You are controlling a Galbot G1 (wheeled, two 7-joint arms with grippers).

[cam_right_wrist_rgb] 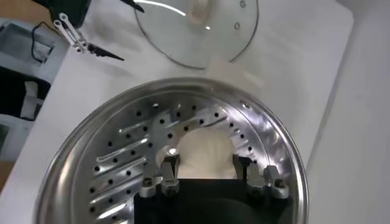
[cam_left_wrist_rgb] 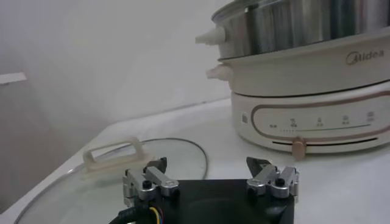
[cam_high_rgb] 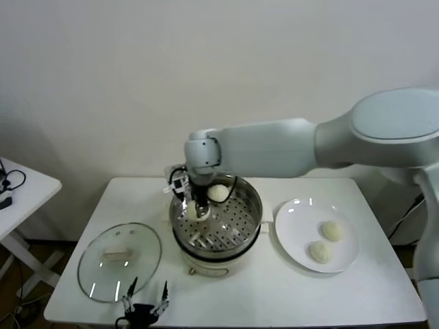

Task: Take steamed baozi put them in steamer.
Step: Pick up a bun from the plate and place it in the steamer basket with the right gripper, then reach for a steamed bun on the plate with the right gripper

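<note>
Near the table's front-left corner lies a glass lid (cam_high_rgb: 119, 261), and just beside it at the front edge the left gripper (cam_high_rgb: 144, 301) rests parked, its fingers spread apart with nothing between them.

At the middle of the table stands the steamer (cam_high_rgb: 218, 255), its perforated tray bare over most of its floor. One baozi (cam_high_rgb: 217, 193) already sits on the tray toward the back edge. The right gripper (cam_high_rgb: 199, 211) reaches down into the pot on its left side, and the wrist view shows a second baozi (cam_right_wrist_rgb: 205, 153) between its fingers, resting on or just above the tray; the fingers flank the bun closely, seemingly gripping it.

Toward the right edge is a plate (cam_high_rgb: 295, 236) with two more baozi (cam_high_rgb: 332, 230) (cam_high_rgb: 319, 251) waiting.

The step in hand looks like setting this bun down. To do it well, lower until the dough bears on the tray, then part the fingers slowly and evenly so the soft skin does not stick and drag. Lift straight up, clear of the steel rim, and keep the bun apart from its neighbour so room is left for the remaining two.
</note>
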